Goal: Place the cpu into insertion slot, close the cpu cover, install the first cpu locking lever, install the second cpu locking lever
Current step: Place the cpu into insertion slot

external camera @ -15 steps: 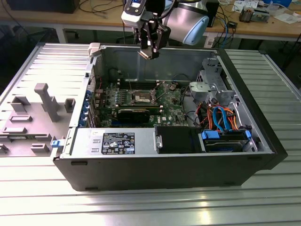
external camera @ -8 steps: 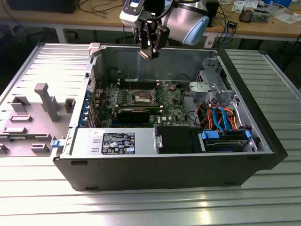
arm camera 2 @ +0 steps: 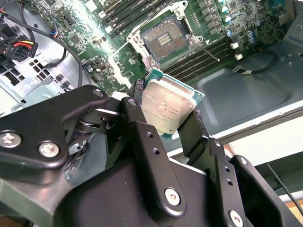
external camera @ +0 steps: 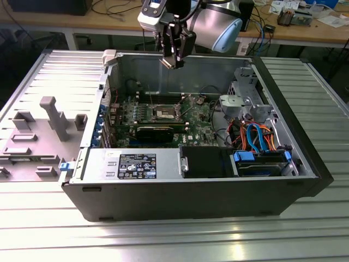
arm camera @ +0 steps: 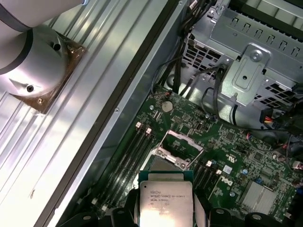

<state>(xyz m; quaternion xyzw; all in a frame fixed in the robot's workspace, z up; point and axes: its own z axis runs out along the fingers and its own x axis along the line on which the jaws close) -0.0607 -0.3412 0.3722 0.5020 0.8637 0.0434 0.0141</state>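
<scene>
Jaws clamped on flat square silvery cpu (arm camera 2: 168, 106), above dark-centred, metal-rimmed insertion slot (arm camera 2: 165, 38), green mobo (arm camera: 227, 142).

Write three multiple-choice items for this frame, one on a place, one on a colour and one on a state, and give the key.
1. Where is the small flat square silvery-grey cpu?
A. Seated in the socket.
B. Held in the black gripper above the open dark case.
C. Lying on the ribbed table.

2. What colour is the circuit board inside the case?
A. Green.
B. Red.
C. White.

3. What state is the small square metal-rimmed insertion slot in?
A. Holding a chip.
B. Hidden under a fan.
C. Empty, its dark centre exposed.

Key:
1 B: both wrist views show the cpu clamped in the gripper, above the board.
2 A: the board is green in every view.
3 C: bare contacts show in the slot's centre.
</scene>
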